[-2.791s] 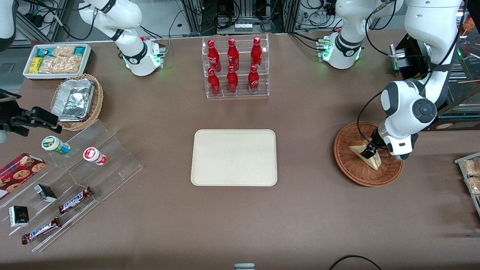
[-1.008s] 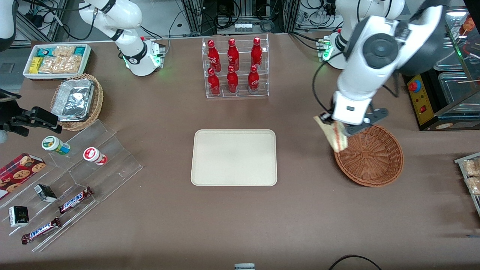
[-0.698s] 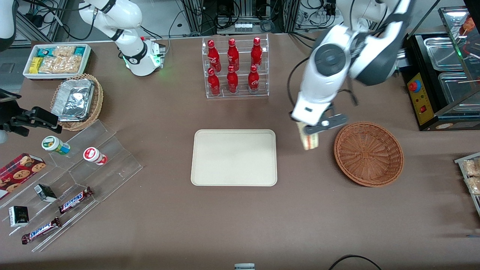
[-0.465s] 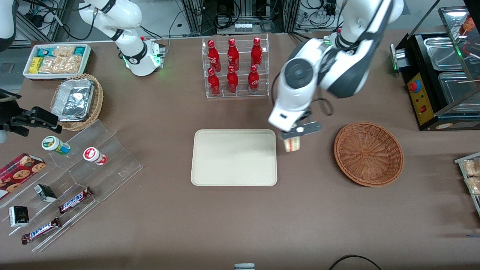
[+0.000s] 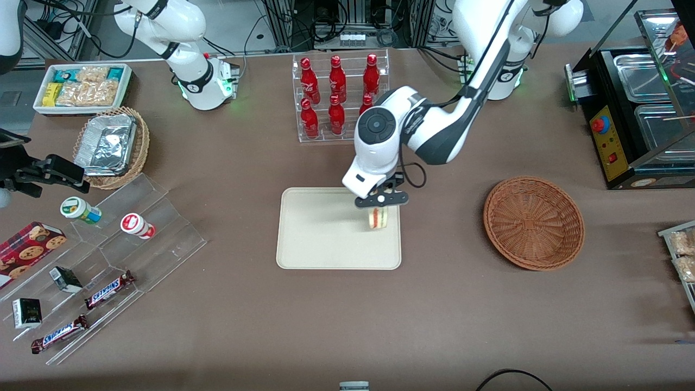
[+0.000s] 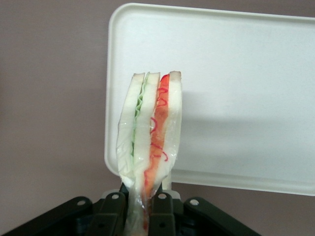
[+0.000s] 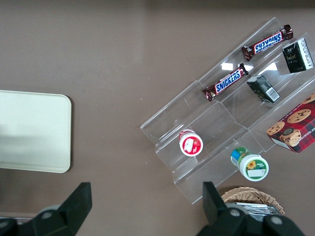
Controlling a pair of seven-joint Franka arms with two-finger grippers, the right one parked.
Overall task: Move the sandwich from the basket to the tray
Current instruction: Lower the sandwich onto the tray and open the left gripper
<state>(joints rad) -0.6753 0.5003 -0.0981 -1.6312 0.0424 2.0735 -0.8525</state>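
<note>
Front view: pincer [image 5: 378, 208] over tray [image 5: 315, 239] edge.
Sandwich [image 5: 378, 218] clamped upright in its fingers; basket [image 5: 534, 222] well apart, toward working arm's end.

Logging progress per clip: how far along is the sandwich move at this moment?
Done: the basket is bare, so the pick-up is complete. In hand: the gripper is shut on the sandwich and holds it above the tray, near the tray's edge toward the basket; the wrist view shows the wedge clamped between the fingers. Left: lower it onto the tray, release and withdraw.
</note>
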